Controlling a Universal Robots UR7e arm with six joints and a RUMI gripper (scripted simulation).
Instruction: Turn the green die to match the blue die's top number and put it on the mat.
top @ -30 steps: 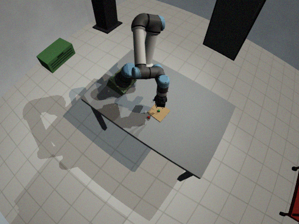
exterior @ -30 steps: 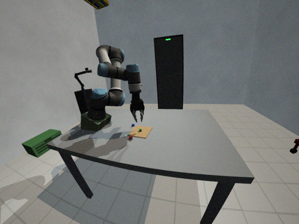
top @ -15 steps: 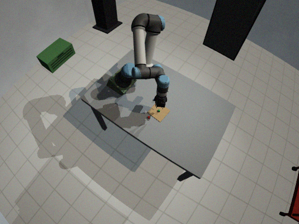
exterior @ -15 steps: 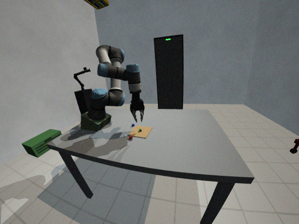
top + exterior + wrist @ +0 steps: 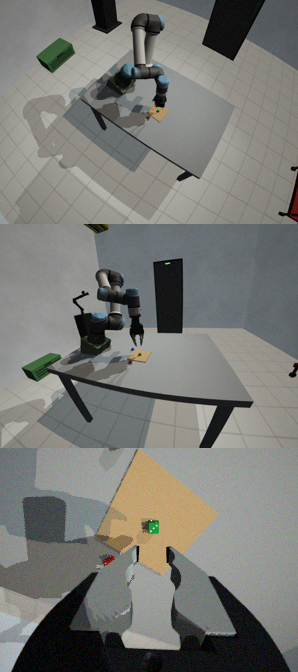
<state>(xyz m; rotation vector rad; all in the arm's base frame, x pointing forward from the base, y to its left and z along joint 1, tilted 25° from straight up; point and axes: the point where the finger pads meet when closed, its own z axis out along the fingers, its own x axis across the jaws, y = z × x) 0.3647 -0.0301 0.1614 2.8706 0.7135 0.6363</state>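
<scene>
The green die point(image 5: 158, 110) point(image 5: 139, 353) point(image 5: 153, 526) rests on the tan mat point(image 5: 161, 118) point(image 5: 146, 357) point(image 5: 192, 513), inside its edges. Its face toward the wrist camera shows three white pips in a diagonal. The red die point(image 5: 148, 117) point(image 5: 130, 362) point(image 5: 108, 560) is on the table just off the mat, close beside the left finger in the wrist view. The blue die point(image 5: 132, 349) is on the table behind the mat; its pips are too small to read. My gripper point(image 5: 159, 106) point(image 5: 138, 345) point(image 5: 152, 547) is above the mat area, narrowly open, with nothing between the fingertips.
The arm's green base block point(image 5: 121, 86) point(image 5: 95, 346) stands on the grey table point(image 5: 196, 124) point(image 5: 186, 369), to the left of the mat in the exterior view. Arm shadows fall across the table and the mat's left corner. A green box point(image 5: 55, 55) point(image 5: 41, 366) is on the floor.
</scene>
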